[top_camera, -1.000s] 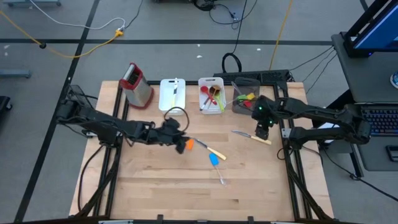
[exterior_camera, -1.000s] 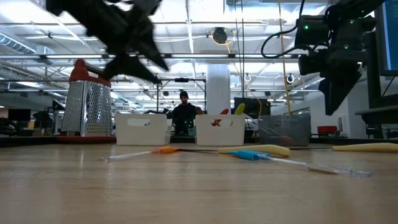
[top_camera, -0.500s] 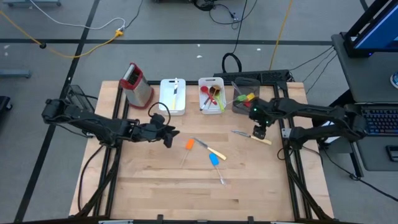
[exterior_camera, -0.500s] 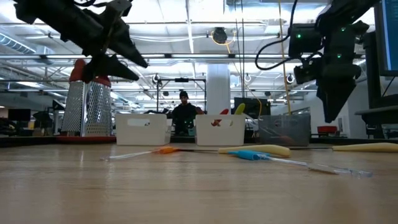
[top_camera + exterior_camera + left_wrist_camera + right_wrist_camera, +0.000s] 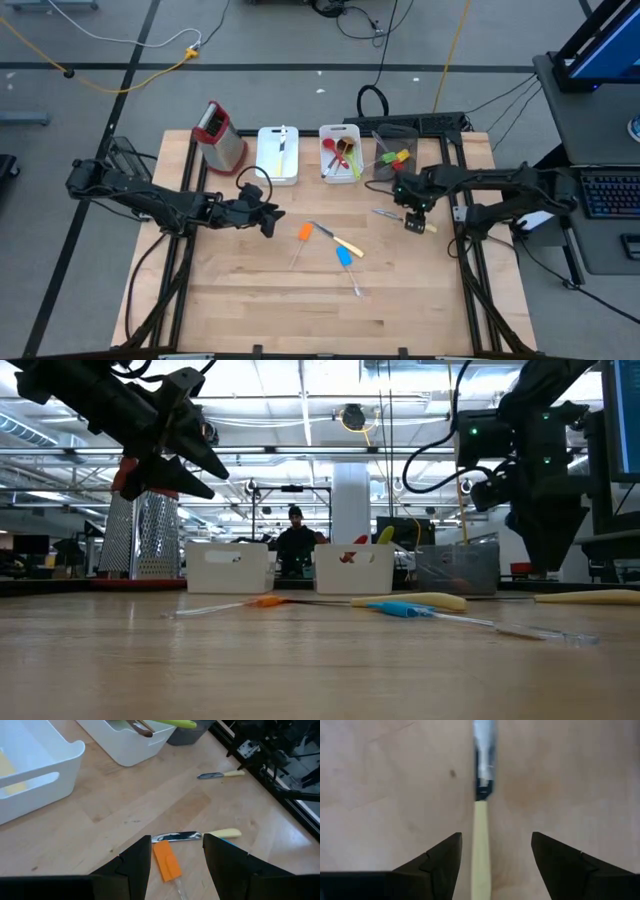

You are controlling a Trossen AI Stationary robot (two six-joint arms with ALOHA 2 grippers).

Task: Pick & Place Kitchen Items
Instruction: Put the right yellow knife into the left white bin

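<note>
My right hand (image 5: 495, 857) hangs open astride the cream-handled knife (image 5: 481, 840) lying flat on the counter (image 5: 400, 290) directly beneath it; I judge the grasp is next: sink, then close; my left hand (image 5: 176, 860) waits part open, high over the counter to the left of the orange spatula (image 5: 166, 861).

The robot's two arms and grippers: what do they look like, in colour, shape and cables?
Both arms are dark, slim and jointed. A black cable loops above the left gripper; its fingers are dark, wedge-shaped and taper to blunt tips. The right gripper has the same dark fingers, and a small green light glows on its wrist. Black cables arch over that arm in the low view.
</note>
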